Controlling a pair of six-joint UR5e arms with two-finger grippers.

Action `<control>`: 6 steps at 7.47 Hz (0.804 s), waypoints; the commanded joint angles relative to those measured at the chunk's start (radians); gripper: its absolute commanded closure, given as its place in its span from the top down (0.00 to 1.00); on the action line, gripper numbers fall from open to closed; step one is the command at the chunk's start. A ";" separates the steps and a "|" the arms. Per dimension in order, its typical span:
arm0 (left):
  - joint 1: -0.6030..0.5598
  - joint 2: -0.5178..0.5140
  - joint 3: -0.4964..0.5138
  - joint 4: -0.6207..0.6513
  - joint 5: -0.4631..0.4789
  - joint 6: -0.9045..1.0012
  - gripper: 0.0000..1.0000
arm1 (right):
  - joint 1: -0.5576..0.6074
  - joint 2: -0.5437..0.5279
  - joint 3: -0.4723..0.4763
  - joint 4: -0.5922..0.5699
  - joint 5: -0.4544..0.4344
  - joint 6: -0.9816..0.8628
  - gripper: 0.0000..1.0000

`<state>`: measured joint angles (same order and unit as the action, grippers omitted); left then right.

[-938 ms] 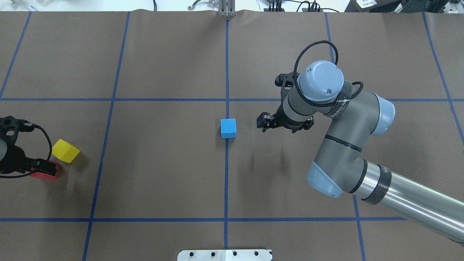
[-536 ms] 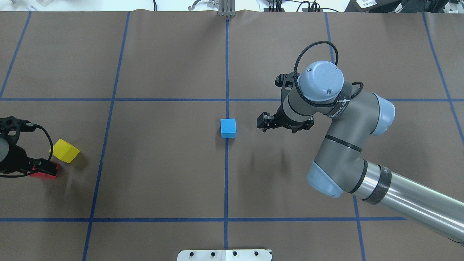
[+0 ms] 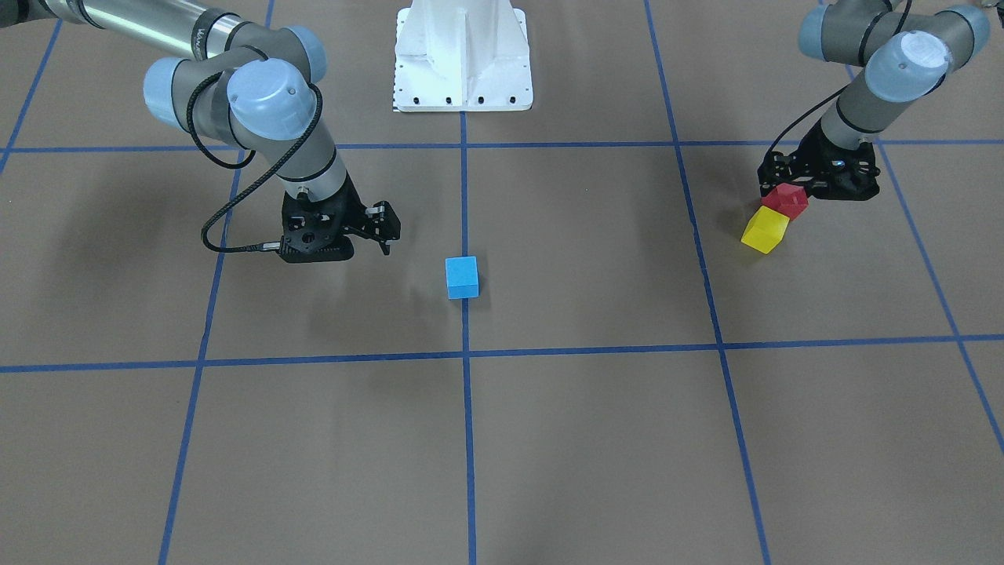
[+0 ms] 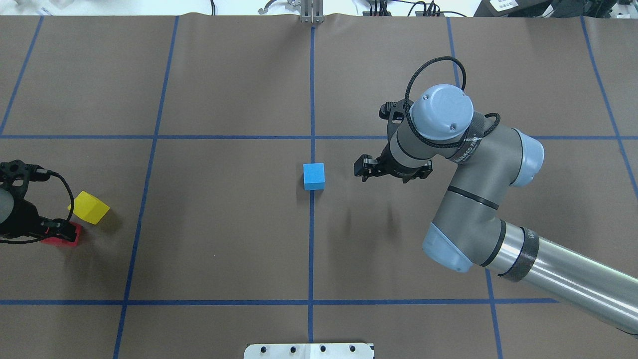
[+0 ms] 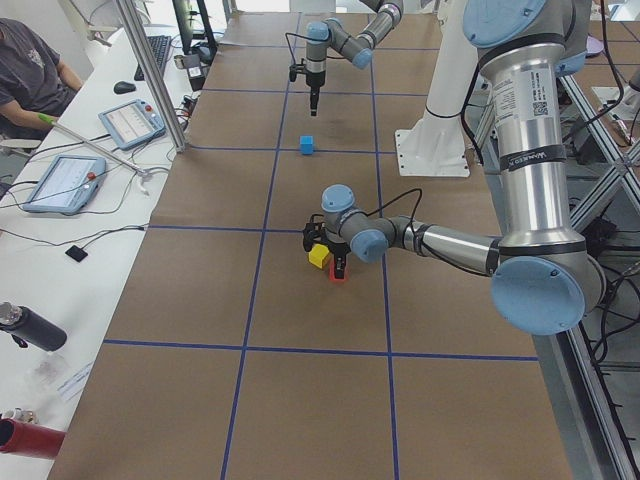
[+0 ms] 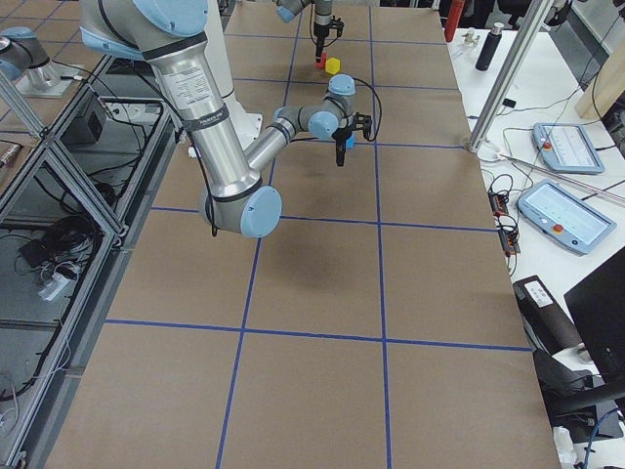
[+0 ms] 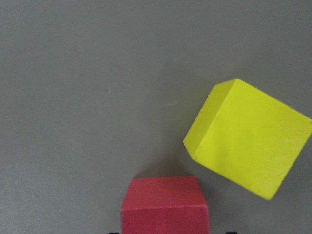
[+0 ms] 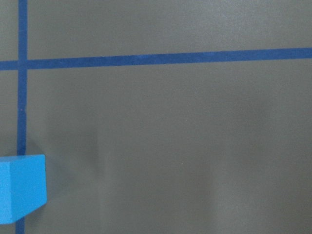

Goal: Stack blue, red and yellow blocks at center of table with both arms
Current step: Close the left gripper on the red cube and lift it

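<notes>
The blue block (image 4: 314, 176) sits on the table's center line, also in the front view (image 3: 462, 277). My right gripper (image 4: 391, 173) hangs open and empty just right of it, apart from it. At the far left the red block (image 4: 61, 234) lies beside the tilted yellow block (image 4: 89, 207). My left gripper (image 4: 62, 230) is closing on the red block; in the left wrist view the red block (image 7: 165, 204) sits between the finger tips with the yellow block (image 7: 248, 137) up to the right. The right wrist view shows only a corner of the blue block (image 8: 22, 186).
Brown paper with blue tape grid lines (image 4: 312, 99) covers the table. The white robot base (image 3: 463, 55) stands at the near edge. Operator desks with tablets (image 5: 60, 180) run along the far side.
My left gripper and the red block have barely moved, still beside the yellow block. The right arm has barely moved.
</notes>
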<state>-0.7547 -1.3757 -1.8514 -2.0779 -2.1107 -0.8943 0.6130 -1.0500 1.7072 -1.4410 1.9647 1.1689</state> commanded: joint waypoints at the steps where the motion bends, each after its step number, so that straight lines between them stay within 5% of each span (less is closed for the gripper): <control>1: 0.000 -0.002 0.000 0.007 0.000 0.001 0.21 | 0.001 -0.001 0.002 0.001 -0.003 0.000 1.00; 2: -0.003 0.001 -0.003 0.009 -0.002 0.001 0.00 | 0.002 -0.001 0.003 0.001 -0.004 0.000 1.00; 6: -0.023 0.018 -0.168 0.071 -0.066 -0.052 0.00 | 0.007 -0.050 0.055 0.001 -0.009 -0.002 1.00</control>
<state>-0.7759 -1.3573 -1.9597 -2.0386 -2.1700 -0.9128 0.6173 -1.0763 1.7405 -1.4404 1.9561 1.1686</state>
